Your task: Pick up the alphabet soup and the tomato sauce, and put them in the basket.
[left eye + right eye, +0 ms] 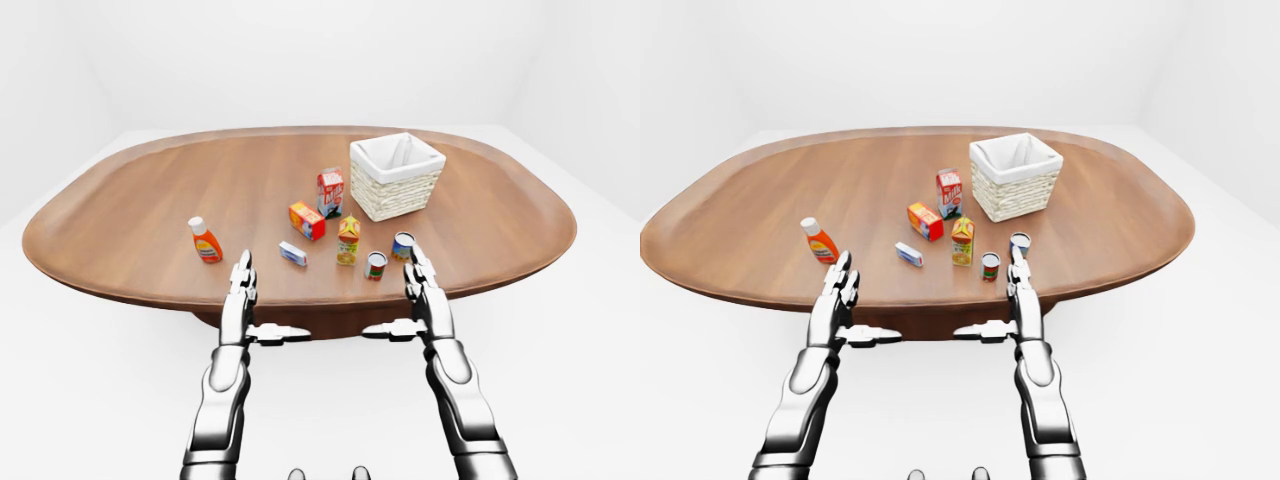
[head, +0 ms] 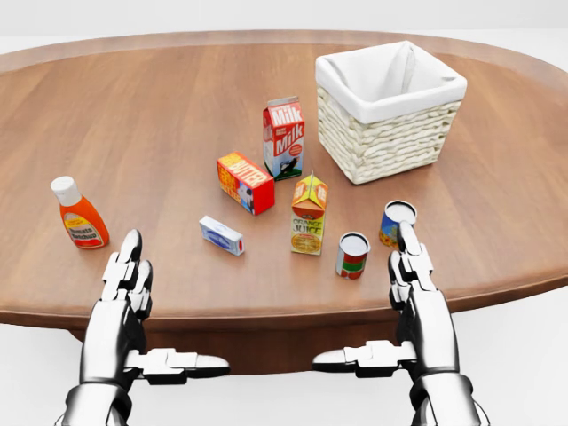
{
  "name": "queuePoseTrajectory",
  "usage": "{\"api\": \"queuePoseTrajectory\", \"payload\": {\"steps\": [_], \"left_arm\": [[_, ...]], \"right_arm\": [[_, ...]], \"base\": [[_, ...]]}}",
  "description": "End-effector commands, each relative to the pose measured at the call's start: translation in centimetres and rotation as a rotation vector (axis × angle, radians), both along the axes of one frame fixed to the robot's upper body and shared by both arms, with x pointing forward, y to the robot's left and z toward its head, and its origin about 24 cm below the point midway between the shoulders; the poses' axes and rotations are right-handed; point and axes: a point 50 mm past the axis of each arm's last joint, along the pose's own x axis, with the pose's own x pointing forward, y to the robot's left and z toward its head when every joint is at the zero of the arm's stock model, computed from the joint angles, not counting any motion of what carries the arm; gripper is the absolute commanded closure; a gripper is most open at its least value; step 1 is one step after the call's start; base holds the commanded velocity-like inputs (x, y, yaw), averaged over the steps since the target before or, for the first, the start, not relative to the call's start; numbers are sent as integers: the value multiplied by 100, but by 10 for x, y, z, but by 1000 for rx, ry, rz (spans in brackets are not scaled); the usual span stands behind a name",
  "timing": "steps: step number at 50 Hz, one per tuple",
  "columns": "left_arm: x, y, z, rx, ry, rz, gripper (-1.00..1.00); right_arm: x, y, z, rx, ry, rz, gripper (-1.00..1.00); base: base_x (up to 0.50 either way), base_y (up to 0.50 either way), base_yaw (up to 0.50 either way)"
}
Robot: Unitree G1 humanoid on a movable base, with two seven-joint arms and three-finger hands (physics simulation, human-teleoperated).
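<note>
Two small cans stand on the brown oval table [image 2: 160, 115]. The one with a red and green label, the tomato sauce [image 2: 352, 256], is left of the one with a blue and yellow label, the alphabet soup [image 2: 395, 220]. A white-lined wicker basket [image 2: 390, 146] sits above them at the upper right, with nothing showing inside. My right hand [image 2: 364, 297] is open at the table's near edge. Its fingertips [image 2: 406, 238] reach just below and right of the blue can. My left hand [image 2: 164, 311] is open too, over the near edge at the lower left, holding nothing.
Between the cans and the left hand stand an orange juice carton [image 2: 308, 215], a milk carton [image 2: 284, 138], a red-orange box [image 2: 246, 182] and a small white and blue box [image 2: 221, 235]. An orange bottle [image 2: 80, 216] is at the far left. White floor surrounds the table.
</note>
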Motion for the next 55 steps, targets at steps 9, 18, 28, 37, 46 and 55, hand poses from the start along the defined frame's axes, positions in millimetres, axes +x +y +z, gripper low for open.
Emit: {"api": "queuePoseTrajectory", "payload": {"steps": [9,18,28,37,46,55], "left_arm": [[0,4,-5,24,30,-25,-100],[-9,5,8,65,-64,9,-100],[-25,8,29,140,-181,37,-100],[-27,9,32,154,-193,56,-100],[-30,9,35,166,-203,64,-100],[-32,10,39,179,-220,79,-100]], "right_arm": [[-2,-8,1,-6,-8,14,-100],[-11,-9,18,-26,-129,-7,-100],[-26,-11,37,-42,-212,-29,-100],[-27,-11,39,-42,-220,-28,-100],[-31,-11,44,-50,-242,-31,-100],[-31,-11,49,-53,-261,-37,-100]], "base": [[0,0,0],[0,0,0],[0,0,0],[0,0,0],[0,0,0],[0,0,0]]}}
